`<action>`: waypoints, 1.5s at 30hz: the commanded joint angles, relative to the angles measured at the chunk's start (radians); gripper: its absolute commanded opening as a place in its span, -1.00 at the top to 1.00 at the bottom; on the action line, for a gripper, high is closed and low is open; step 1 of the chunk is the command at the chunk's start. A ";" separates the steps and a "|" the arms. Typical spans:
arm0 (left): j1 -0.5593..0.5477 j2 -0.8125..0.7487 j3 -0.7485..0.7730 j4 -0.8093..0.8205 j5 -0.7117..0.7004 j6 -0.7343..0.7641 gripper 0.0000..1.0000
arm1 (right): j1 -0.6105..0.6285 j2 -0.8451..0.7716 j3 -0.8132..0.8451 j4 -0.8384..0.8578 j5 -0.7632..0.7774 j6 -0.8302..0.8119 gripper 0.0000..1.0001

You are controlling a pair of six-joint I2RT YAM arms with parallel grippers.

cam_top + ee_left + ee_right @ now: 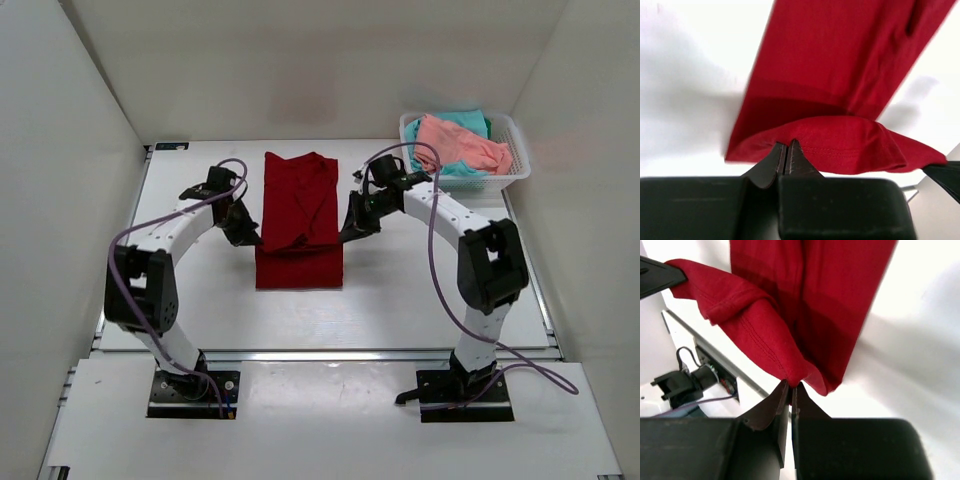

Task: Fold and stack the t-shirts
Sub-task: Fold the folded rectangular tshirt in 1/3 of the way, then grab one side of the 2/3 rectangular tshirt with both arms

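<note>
The dark red t-shirt (pixel 300 215) lies folded into a long strip in the middle of the table. My left gripper (pixel 250 238) is shut on its left lower edge, and my right gripper (pixel 347 236) is shut on its right lower edge. Both hold the hem end lifted above the table, so it sags between them. In the left wrist view the gripper (pixel 786 145) pinches the red hem (pixel 840 145). In the right wrist view the gripper (pixel 791 386) pinches a red corner (pixel 770 340). The salmon pink t-shirt (pixel 462 143) and the teal t-shirt (pixel 462 171) lie in the basket.
A white mesh basket (pixel 518 160) stands at the back right corner of the table. White walls enclose the table on the left, back and right. The arm bases sit at the near edge.
</note>
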 commanded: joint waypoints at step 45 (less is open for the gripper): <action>-0.091 -0.232 -0.501 0.477 -0.239 -0.213 -0.13 | 0.125 -0.081 -0.504 0.528 0.217 0.383 0.18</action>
